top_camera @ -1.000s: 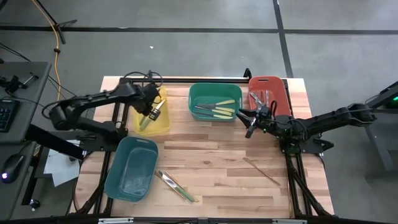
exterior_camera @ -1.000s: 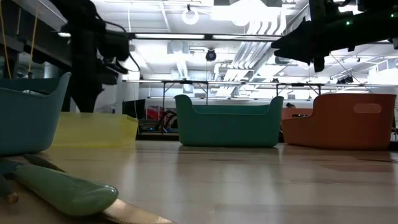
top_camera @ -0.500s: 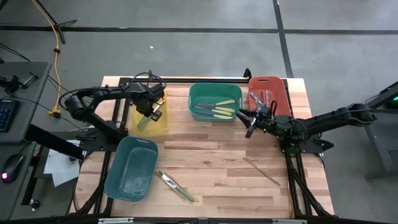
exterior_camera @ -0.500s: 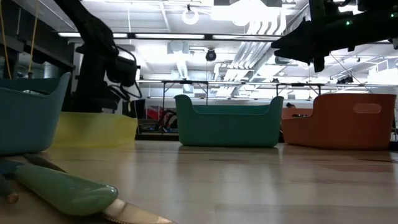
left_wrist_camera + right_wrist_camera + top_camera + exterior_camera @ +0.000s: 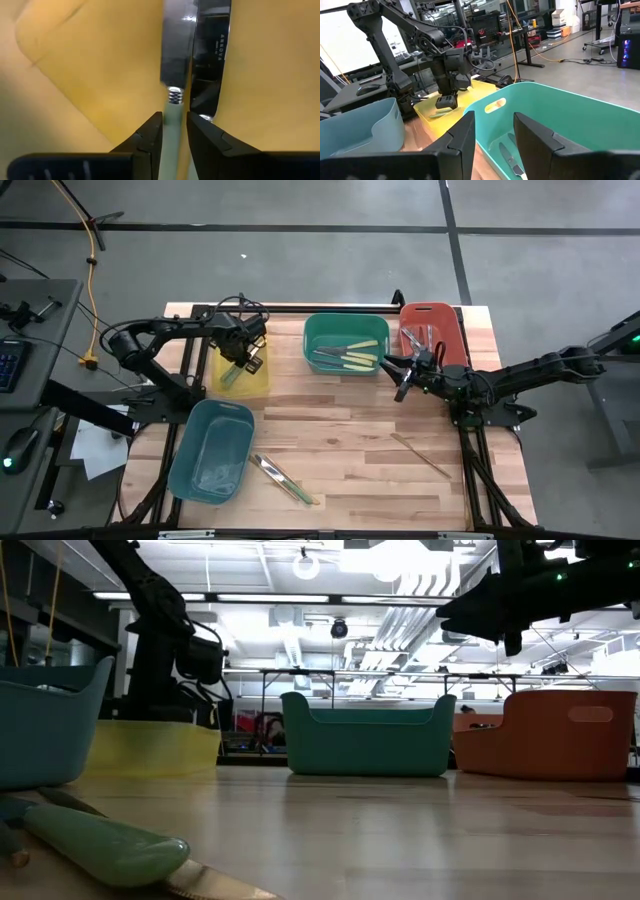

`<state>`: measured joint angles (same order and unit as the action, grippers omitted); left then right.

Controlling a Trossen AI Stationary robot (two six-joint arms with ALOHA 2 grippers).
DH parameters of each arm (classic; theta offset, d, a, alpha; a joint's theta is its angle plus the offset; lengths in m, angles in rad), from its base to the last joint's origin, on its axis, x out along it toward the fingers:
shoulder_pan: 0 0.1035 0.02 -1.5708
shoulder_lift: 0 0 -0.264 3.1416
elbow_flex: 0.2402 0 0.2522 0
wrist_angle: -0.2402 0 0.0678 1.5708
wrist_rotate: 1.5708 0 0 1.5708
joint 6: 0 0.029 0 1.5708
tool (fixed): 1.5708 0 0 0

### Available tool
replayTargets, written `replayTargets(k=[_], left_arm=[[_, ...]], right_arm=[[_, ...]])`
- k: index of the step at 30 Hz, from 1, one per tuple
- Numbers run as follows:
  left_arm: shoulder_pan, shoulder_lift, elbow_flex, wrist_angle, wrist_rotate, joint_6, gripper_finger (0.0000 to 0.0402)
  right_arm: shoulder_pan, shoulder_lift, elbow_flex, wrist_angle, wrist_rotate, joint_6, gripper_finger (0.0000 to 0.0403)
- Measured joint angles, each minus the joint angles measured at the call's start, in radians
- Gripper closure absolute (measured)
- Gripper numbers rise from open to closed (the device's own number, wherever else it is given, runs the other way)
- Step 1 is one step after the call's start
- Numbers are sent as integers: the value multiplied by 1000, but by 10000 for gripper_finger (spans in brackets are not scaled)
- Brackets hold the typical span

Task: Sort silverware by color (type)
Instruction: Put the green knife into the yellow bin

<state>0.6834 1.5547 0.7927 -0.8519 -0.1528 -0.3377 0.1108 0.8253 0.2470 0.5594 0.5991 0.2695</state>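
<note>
On the wooden bench (image 5: 350,430) the left gripper (image 5: 237,358) reaches into the yellow bin (image 5: 262,380), jaws opening around a pale-green-handled knife (image 5: 173,65) (blade against the bin floor), while the right gripper (image 5: 400,375) hovers open-jawed beside the green bin (image 5: 312,330).

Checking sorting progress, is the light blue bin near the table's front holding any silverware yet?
No, the light blue bin shows only its bare floor.

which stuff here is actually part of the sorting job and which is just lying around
Job: green-handled knives in the yellow bin, under the opening left gripper; yellow-handled utensils in the green bin; silver utensils in the red bin; loose utensils by the teal bin; wooden utensil.
Lying about: keyboard, mouse, yellow cable; right gripper idle.
</note>
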Motion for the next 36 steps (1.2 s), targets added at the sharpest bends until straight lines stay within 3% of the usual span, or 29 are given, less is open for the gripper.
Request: replayTargets(k=[9,12,19,24,29,36], left_arm=[[0,0,12,-19,-1,57,324],[0,-10,61,-70,-56,64,326],[-3,-148,181,-70,-105,63,346],[-66,-316,185,100,-78,47,359],[-239,-453,155,319,-36,53,368],[-574,-567,-94,862,-5,115,378]], right_arm=[[0,0,0,0,0,0,284],[0,0,0,0,0,-8,284],[0,0,0,-1,0,-8,284],[0,0,0,-16,0,-8,284],[0,0,0,-21,0,-8,284],[0,0,0,-23,0,17,284]])
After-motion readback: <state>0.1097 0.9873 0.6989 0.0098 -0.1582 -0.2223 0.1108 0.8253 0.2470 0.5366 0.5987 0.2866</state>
